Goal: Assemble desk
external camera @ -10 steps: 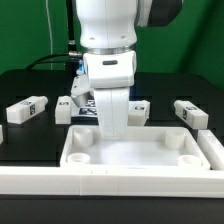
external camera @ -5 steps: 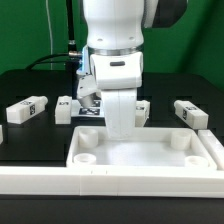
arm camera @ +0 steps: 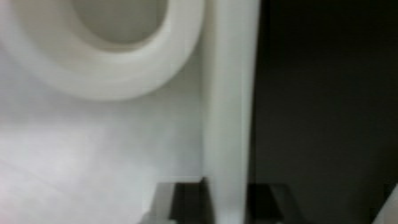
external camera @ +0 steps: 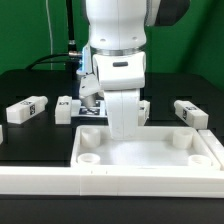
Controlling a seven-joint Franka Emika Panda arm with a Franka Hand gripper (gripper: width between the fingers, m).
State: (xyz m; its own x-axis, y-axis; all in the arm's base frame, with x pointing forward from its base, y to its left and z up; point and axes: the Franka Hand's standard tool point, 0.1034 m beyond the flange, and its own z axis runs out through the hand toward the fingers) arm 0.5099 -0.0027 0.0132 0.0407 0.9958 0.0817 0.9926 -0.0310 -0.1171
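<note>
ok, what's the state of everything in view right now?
gripper: fingers on either side of the tabletop's rim, looks shut on it
tabletop: flat on the table, open side up, visible sockets empty
leg at the exterior view's left: loose, lying down
second leg: loose, by the tabletop's far corner
half-hidden leg: loose, not fitted
leg at the exterior view's right: loose, lying down

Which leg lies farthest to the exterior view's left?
The angled leg by the left edge; the next leg lies nearer centre, a third leg far right.
</note>
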